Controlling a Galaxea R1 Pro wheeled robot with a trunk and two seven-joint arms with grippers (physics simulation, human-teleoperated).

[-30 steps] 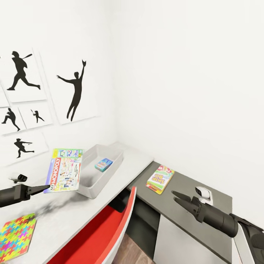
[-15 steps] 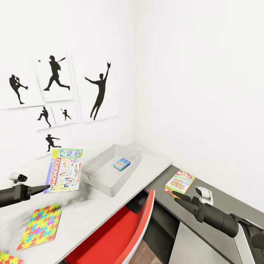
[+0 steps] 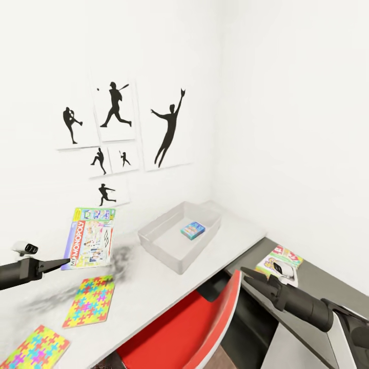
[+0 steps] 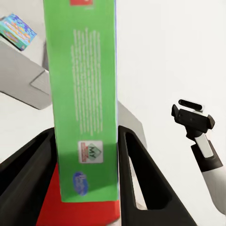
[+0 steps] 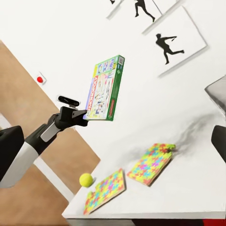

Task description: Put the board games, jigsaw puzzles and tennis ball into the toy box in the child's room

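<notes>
My left gripper is shut on the lower edge of a Monopoly board game, holding it upright above the white table. In the left wrist view its green side sits between both fingers. The grey toy box stands to its right with a small blue game box inside. Two colourful jigsaw puzzles lie flat below the left arm. A tennis ball rests near the table's corner. My right gripper hangs open over the bed, partly covering another board game.
A red chair stands pushed in against the table's front edge between my arms. The grey bed lies at the right along the wall. Baseball silhouette posters hang on the wall behind the table.
The head view has swung left, so table, toy box and bed slid right in the picture and both puzzles came into sight. Both arms keep their pose; the Monopoly game stays gripped.
</notes>
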